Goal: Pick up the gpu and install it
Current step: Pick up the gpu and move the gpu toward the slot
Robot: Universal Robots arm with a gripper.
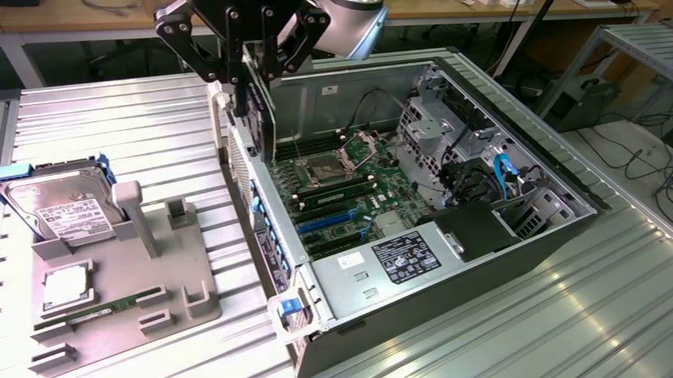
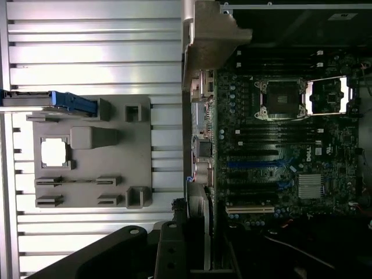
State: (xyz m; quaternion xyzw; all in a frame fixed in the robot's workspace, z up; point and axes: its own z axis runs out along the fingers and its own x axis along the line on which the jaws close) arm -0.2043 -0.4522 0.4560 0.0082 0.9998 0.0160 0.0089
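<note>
The pickup looks done: the gripper (image 1: 252, 77) has its fingers clamped on the gpu (image 1: 254, 109). The card hangs edge-down at the 11 o'clock corner of the open computer case (image 1: 547, 185), over its rear wall and clear of the grey holder (image 1: 137, 307) on the counter (image 1: 116, 118). Installation is not yet done — the blue expansion slot (image 1: 321, 223) on the motherboard (image 1: 352, 185) stands bare.

**Robotics laboratory or workshop.** A ribbed aluminium table (image 1: 126, 110) carries an opened computer case (image 1: 336, 98) and a grey parts fixture (image 1: 184, 268). Behind stand wooden workbenches (image 1: 63, 16), a metal rack (image 1: 631, 35) and loose floor cables (image 1: 636, 161).
</note>
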